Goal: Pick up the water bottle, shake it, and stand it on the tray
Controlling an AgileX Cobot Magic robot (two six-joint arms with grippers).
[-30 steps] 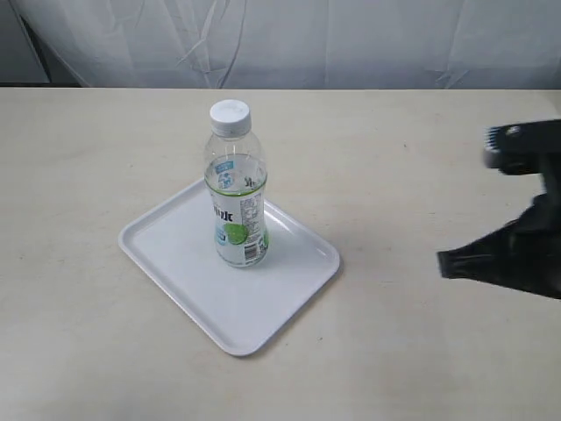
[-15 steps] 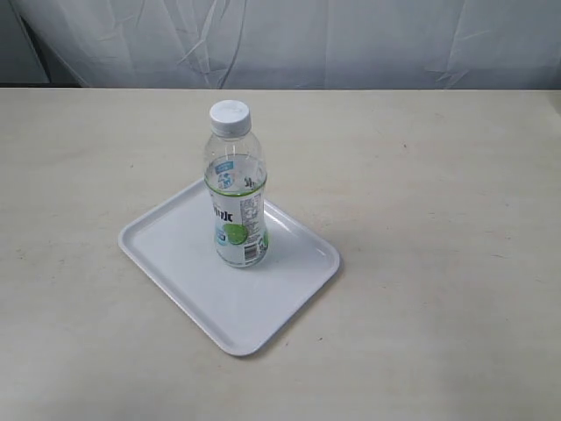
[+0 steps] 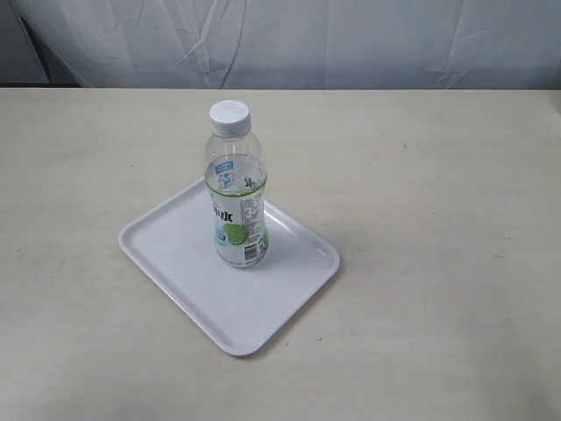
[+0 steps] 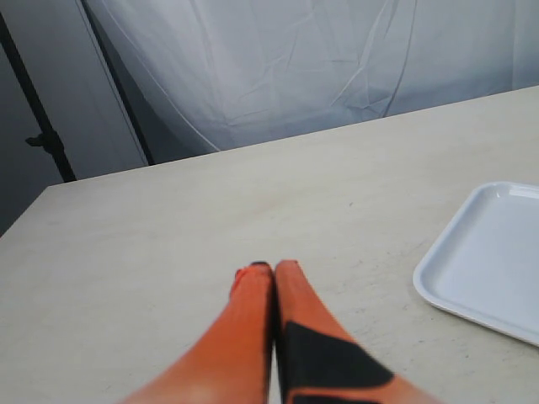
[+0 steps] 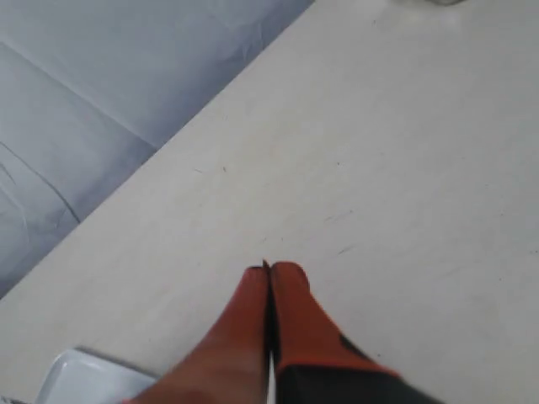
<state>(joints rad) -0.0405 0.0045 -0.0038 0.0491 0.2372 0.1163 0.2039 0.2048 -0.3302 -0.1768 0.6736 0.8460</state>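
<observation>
Bottle upright on tray | left gripper and right gripper pressed together, holding nothing | your task looks done, nothing left.

Water bottle: clear plastic, standing upright on the tray, about in its middle.
Cap: white, screwed on top of the bottle.
Label: white with a green circle and dark letters, around the lower half of the bottle.
Tray: white, flat, with rounded corners and a low rim; it lies turned at an angle on the table.
Table: pale beige surface, with a few small dark marks.
Curtain: wrinkled white cloth behind the far edge of the table.
</observation>
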